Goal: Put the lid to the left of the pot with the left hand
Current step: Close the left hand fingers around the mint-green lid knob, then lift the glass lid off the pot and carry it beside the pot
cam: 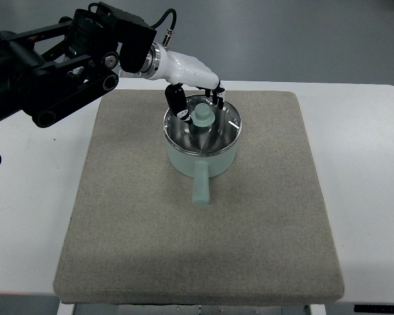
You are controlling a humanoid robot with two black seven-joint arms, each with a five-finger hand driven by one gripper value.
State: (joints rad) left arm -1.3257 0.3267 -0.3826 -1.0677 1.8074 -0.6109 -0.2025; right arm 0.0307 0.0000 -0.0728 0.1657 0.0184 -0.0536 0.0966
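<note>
A pale green pot (213, 161) stands on the grey mat (151, 249), its handle (201, 188) pointing toward the near edge. On its rim rests a shiny lid (185, 133) with a pale green knob (202, 117). My left hand (197, 105) reaches in from the upper left and hovers at the far side of the knob. The thumb (177, 103) is left of the knob and the other fingers (214, 98) are right of it, spread apart. I cannot see them pressing the knob. The right hand is out of view.
The mat lies on a white table (26, 216). My left arm's black forearm (59, 59) crosses the upper left corner above the table. Bare mat (124, 144) stretches to the left of the pot.
</note>
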